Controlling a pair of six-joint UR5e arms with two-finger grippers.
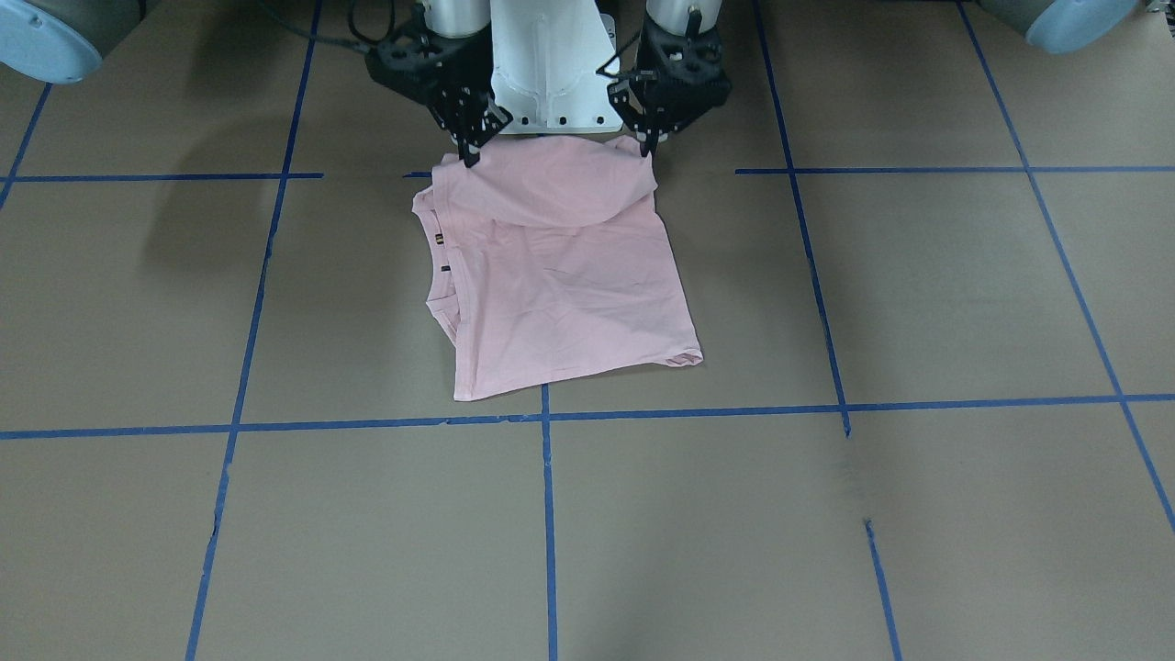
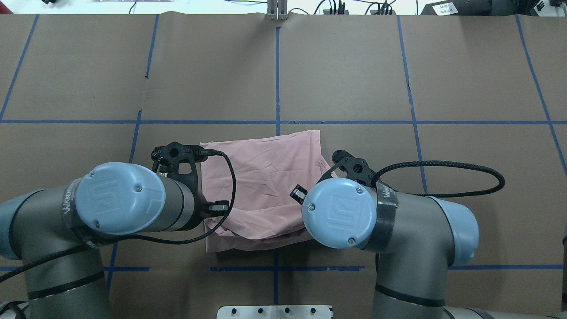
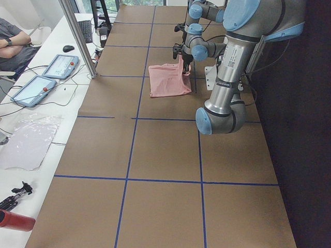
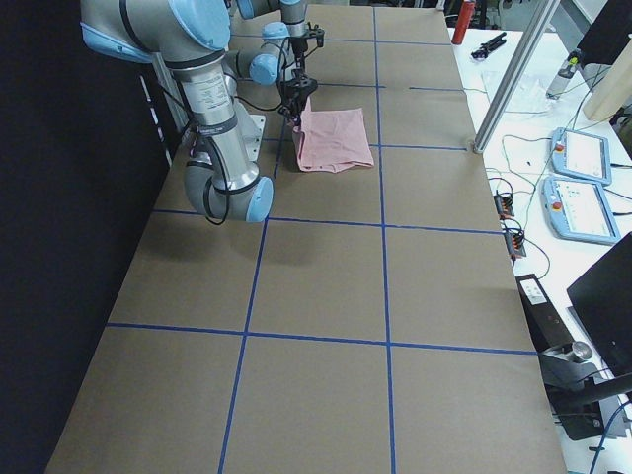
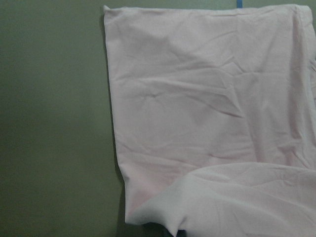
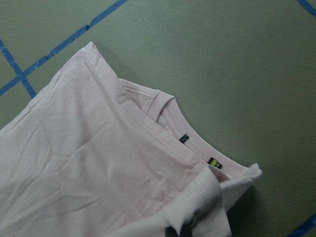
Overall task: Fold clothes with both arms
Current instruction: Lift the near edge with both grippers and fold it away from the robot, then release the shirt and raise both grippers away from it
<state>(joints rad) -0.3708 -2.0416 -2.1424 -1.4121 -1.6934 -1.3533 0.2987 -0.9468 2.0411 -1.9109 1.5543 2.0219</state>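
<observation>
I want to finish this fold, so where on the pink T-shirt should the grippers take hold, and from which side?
Probably best: take the T-shirt by the two corners of its edge nearest the robot's base, coming from above. That edge is raised and curls over the flat part, so it can be pinched; the left gripper and right gripper grip there now.

This looks like a robotics lab. A long table (image 3: pixel 165 150) is papered brown and gridded with blue tape (image 3: pixel 155 180). Out ahead of the left gripper (image 1: pixel 647 145), a white bench (image 3: pixel 51 111) holds teach pendants (image 3: pixel 60 66) and loose cables, with an aluminium post (image 3: pixel 77 36) and a seated operator (image 3: pixel 13 44) nearby.
</observation>
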